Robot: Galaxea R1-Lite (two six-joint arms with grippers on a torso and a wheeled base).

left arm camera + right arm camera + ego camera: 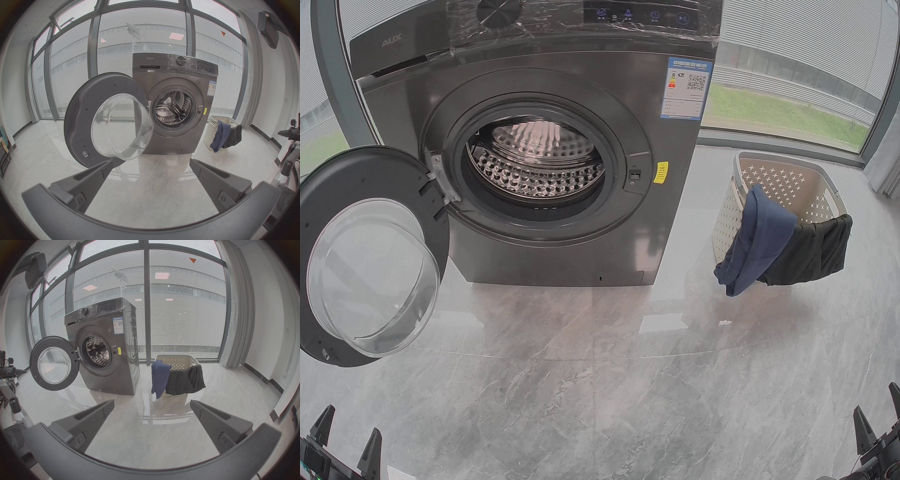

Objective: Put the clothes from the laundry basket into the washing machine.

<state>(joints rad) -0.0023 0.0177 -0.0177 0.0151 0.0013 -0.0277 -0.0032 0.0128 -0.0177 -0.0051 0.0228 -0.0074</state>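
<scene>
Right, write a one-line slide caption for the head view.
Open washing machine; blue garment and dark garment draped over the laundry basket beside it.

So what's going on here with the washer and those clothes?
Nothing is being handled yet. The washing machine has its door open and its drum looks empty. A blue garment and a dark garment hang over the laundry basket rim beside it. The left claw and right claw are open, holding nothing, away from the basket.
</scene>
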